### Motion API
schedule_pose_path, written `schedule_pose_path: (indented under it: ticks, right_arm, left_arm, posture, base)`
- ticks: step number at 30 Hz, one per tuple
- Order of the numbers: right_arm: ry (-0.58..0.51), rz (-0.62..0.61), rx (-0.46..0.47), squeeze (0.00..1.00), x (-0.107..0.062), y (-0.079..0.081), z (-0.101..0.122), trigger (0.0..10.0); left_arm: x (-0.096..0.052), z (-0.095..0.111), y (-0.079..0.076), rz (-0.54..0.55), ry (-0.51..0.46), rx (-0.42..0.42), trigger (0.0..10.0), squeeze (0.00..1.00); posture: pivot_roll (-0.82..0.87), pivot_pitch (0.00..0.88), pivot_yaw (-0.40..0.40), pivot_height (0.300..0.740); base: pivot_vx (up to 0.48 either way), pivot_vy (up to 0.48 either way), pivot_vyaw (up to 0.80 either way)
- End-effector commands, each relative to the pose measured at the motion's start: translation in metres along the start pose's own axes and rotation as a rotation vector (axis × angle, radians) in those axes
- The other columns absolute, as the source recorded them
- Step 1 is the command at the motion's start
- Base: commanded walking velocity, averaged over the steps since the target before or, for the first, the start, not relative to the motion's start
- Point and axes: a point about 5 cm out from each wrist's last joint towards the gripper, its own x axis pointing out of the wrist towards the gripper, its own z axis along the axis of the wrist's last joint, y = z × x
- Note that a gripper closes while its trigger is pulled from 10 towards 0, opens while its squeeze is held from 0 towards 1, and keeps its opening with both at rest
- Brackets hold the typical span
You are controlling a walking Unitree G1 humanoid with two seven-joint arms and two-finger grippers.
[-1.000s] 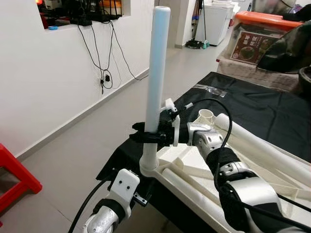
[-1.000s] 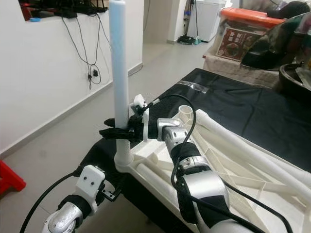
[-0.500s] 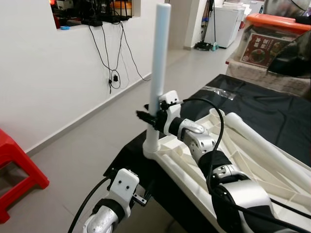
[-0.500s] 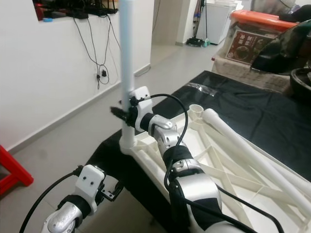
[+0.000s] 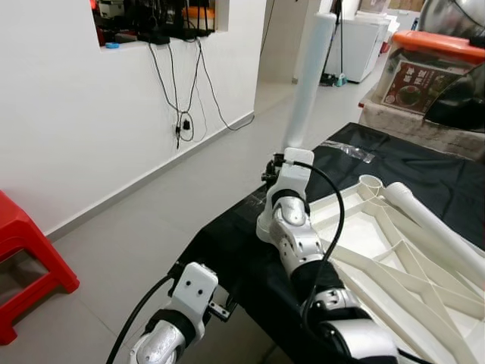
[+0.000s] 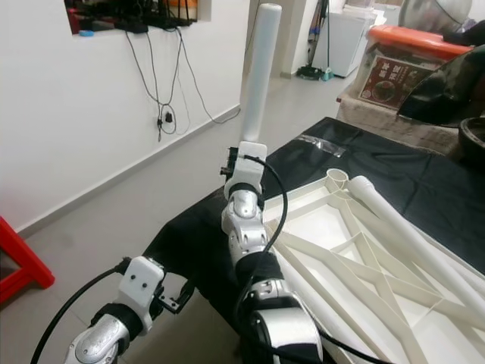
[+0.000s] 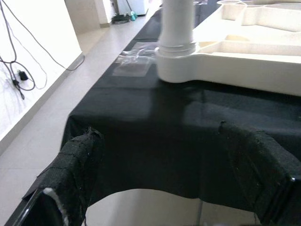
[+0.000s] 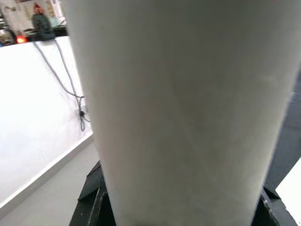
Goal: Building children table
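Observation:
A white plastic tabletop (image 5: 379, 250) lies upside down on a black cloth. At its near corner a long white leg (image 5: 307, 76) rises with a slight lean to the right, its foot in the corner socket (image 7: 176, 66). My right gripper (image 5: 277, 161) is shut on the leg low down, mostly hidden behind its own wrist. In the right wrist view the leg (image 8: 183, 108) has a black finger (image 8: 94, 200) at each side. My left gripper (image 7: 160, 134) hangs open just above the level of the table's edge, facing the socket. A second leg (image 5: 432, 227) lies across the tabletop beside an empty socket (image 5: 369, 182).
The black cloth (image 5: 227, 243) drapes over the table's near edge. A red stool (image 5: 30, 250) stands on the floor at the left. Cables (image 5: 182, 121) hang down the white wall. A bin with an orange lid (image 5: 424, 68) sits at the back right. Open floor lies to the left.
The camera has turned, so the whole scene has shifted. My right arm has stretched out toward the corner, still shut on the leg, which now leans slightly right. The left arm is unchanged.

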Motion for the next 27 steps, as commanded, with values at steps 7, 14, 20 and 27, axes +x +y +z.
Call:
schedule_pose_path:
  ticks: [7, 14, 20, 27]
  right_arm:
    - [-0.051, 0.168, 0.129, 1.00, -0.011, 0.014, 0.001, 10.0]
    - [-0.014, 0.621, 0.112, 0.00, -0.013, 0.027, 0.000, 10.0]
    - [0.169, 1.091, -0.054, 0.00, -0.008, 0.019, -0.004, 10.0]
    - [0.255, 1.362, -0.030, 0.00, -0.011, 0.023, 0.010, 10.0]
  left_arm:
    - [0.001, -0.001, -0.003, -0.006, 0.005, -0.012, 10.0, 0.00]
    - [0.002, -0.001, -0.002, -0.015, 0.004, -0.018, 10.0, 0.00]
    - [0.002, -0.001, -0.002, -0.013, 0.004, -0.014, 10.0, 0.00]
    - [0.000, -0.002, -0.002, -0.006, 0.005, -0.010, 10.0, 0.00]
  posture:
    - [0.11, 0.000, -0.085, 0.740]
    - [0.09, 0.000, -0.064, 0.740]
    - [0.10, 0.000, -0.075, 0.740]
    - [0.12, 0.000, -0.089, 0.740]
  base:
    - [0.000, 0.000, 0.00]
    - [0.000, 0.000, 0.00]
    - [0.000, 0.000, 0.00]
    - [0.000, 0.000, 0.00]
